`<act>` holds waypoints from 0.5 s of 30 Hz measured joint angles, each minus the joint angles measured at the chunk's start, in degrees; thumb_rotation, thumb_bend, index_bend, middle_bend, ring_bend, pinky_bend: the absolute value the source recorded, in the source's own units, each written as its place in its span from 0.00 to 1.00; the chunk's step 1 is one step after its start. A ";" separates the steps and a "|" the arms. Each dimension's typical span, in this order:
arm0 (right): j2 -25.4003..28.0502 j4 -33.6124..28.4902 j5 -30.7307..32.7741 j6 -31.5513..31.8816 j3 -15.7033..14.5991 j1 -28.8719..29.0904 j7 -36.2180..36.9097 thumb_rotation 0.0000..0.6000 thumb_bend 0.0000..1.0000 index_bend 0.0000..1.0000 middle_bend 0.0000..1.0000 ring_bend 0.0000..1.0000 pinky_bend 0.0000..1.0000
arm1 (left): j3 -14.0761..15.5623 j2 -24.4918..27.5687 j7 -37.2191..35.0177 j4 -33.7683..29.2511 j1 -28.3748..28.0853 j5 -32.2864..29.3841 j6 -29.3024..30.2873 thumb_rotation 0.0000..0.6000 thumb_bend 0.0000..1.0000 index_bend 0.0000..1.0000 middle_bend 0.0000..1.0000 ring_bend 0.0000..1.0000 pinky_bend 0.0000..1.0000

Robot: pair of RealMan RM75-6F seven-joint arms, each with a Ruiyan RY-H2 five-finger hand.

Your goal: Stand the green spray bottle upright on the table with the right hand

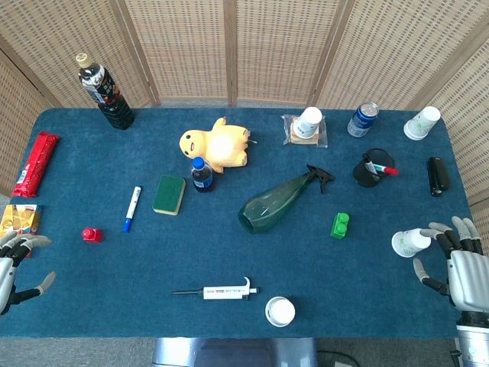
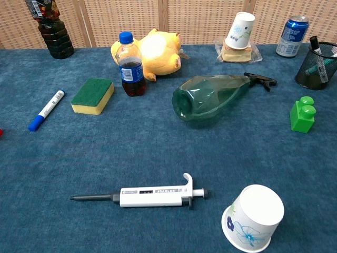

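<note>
Green spray bottle (image 1: pixel 276 202) was lying on its side mid-counter (image 1: pixel 92 168). Only the head view caught the hands: right hand (image 1: pixel 457 264) at the near right edge, left hand (image 1: pixel 9 264) opposite, both empty, fingers spread.

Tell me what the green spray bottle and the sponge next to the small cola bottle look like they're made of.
Green spray bottle: likely thin translucent plastic, glossy, since the table shows through; black plastic-looking trigger head. Sponge: yellow foam with a matte green scouring layer on top.
</note>
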 measured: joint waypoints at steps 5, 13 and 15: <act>-0.29 0.20 -0.44 0.30 0.05 -0.16 0.82 1.00 0.39 0.30 0.26 0.01 0.02 | 0.00 0.14 0.15 -0.12 -0.13 0.36 -0.08 1.00 0.33 0.31 0.31 0.22 0.10; -0.12 1.35 -1.92 -0.33 -0.53 -0.27 5.83 1.00 0.39 0.30 0.26 0.01 0.02 | 0.05 0.61 0.88 -0.99 0.74 3.29 3.23 1.00 0.33 0.31 0.31 0.22 0.10; 0.02 1.55 -2.51 -0.45 -0.54 -0.18 7.82 1.00 0.39 0.30 0.26 0.01 0.02 | 0.12 0.67 1.12 -1.23 0.96 3.97 3.86 1.00 0.33 0.31 0.31 0.22 0.10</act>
